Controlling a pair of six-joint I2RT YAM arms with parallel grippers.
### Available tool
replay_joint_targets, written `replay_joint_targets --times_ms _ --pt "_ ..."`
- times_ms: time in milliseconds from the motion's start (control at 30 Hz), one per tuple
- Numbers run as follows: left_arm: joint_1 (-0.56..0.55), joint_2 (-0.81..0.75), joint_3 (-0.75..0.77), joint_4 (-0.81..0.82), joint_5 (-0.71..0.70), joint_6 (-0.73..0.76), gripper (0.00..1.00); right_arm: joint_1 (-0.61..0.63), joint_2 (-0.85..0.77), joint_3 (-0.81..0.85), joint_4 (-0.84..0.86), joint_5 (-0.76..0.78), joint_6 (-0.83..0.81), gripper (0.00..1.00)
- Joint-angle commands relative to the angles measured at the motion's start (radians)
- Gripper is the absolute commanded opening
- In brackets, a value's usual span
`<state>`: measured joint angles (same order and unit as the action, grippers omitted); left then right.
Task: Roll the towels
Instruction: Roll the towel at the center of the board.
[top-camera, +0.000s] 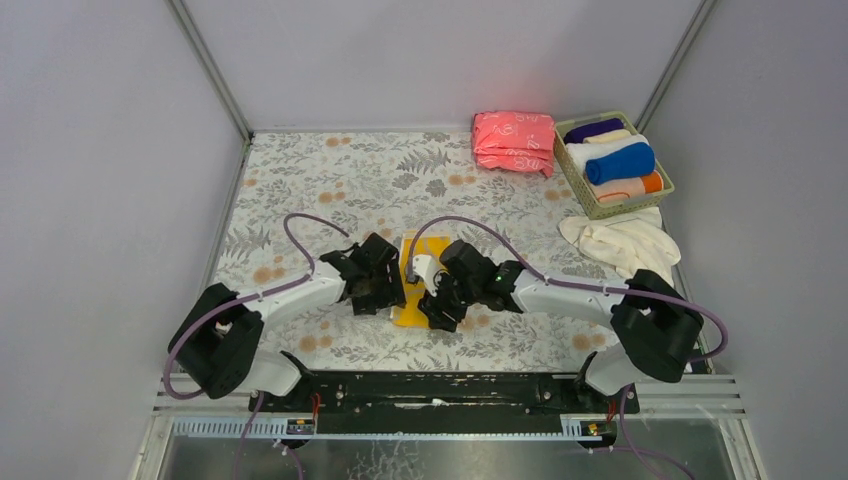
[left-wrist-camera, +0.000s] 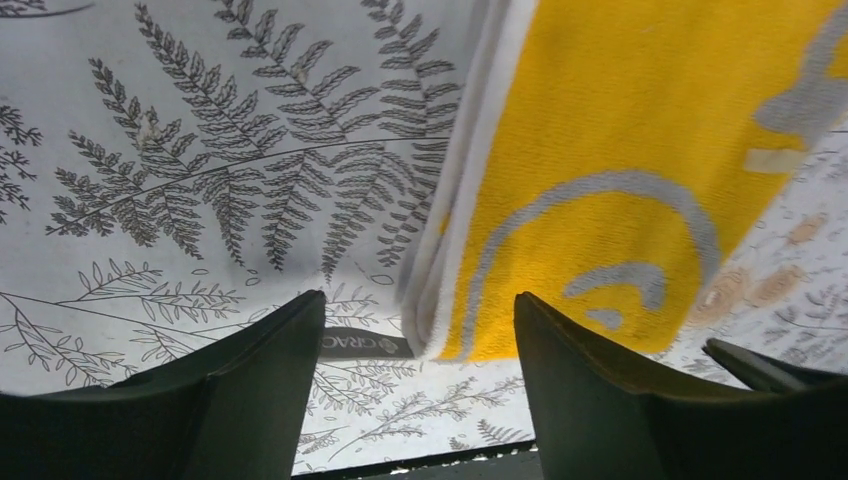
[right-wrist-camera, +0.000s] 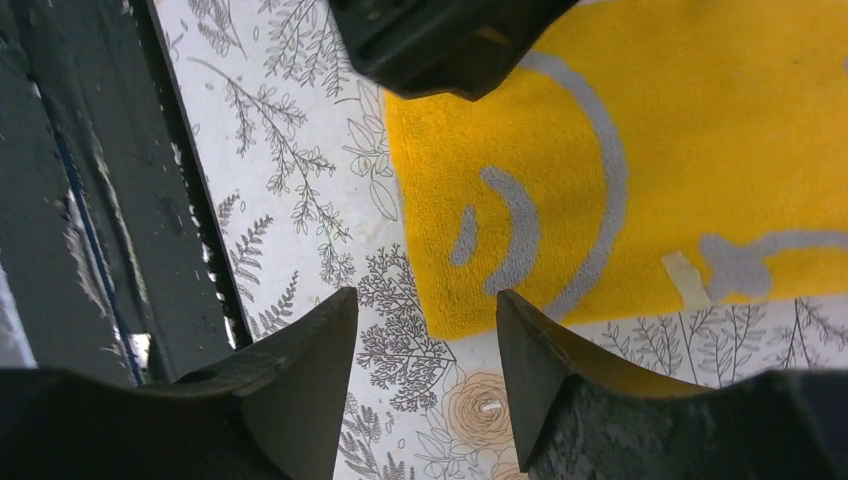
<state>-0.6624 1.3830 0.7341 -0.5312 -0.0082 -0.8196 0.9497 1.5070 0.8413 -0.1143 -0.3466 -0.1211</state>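
A yellow towel with grey print (top-camera: 411, 312) lies folded flat in the middle of the table, between both grippers. In the left wrist view the yellow towel (left-wrist-camera: 620, 150) shows its layered white left edge, and my left gripper (left-wrist-camera: 420, 310) hangs open just above its near left corner, holding nothing. My right gripper (right-wrist-camera: 427, 305) is open over the bare cloth beside the near right corner of the yellow towel (right-wrist-camera: 680, 150). From above, the left gripper (top-camera: 385, 285) and right gripper (top-camera: 437, 292) flank the towel closely. Cream-white towels (top-camera: 620, 240) lie loose at the right.
A woven basket (top-camera: 612, 208) at the back right holds rolled towels, among them a blue roll (top-camera: 620, 163) and an orange one (top-camera: 651, 183). A folded pink stack (top-camera: 513, 142) sits left of it. The left gripper's body (right-wrist-camera: 450, 40) shows at the top of the right wrist view.
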Motion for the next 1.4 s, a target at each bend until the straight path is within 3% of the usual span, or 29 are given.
replay_joint_targets --times_ms 0,400,633,833,967,1167,1367 --pt "-0.006 0.047 -0.022 0.025 -0.006 -0.017 0.66 0.036 0.029 0.038 0.023 -0.004 -0.166 0.60" --pt "0.043 0.162 -0.003 0.027 -0.057 0.031 0.52 0.153 0.150 0.023 0.010 0.266 -0.258 0.54" --pt "0.099 0.222 0.013 0.052 -0.046 0.062 0.50 0.197 0.243 0.051 0.019 0.359 -0.244 0.39" --pt "0.227 0.192 0.019 0.079 -0.007 0.074 0.50 0.222 0.368 0.202 -0.025 0.345 -0.120 0.13" --pt "0.324 0.099 0.027 0.050 0.010 0.069 0.56 0.223 0.408 0.255 -0.009 0.275 -0.045 0.00" --pt "0.438 -0.111 -0.016 -0.025 0.016 0.044 0.70 0.201 0.373 0.216 0.105 0.135 0.086 0.00" --pt "0.456 -0.264 -0.079 -0.089 0.089 0.008 0.74 0.123 0.297 0.065 0.375 -0.031 0.309 0.00"
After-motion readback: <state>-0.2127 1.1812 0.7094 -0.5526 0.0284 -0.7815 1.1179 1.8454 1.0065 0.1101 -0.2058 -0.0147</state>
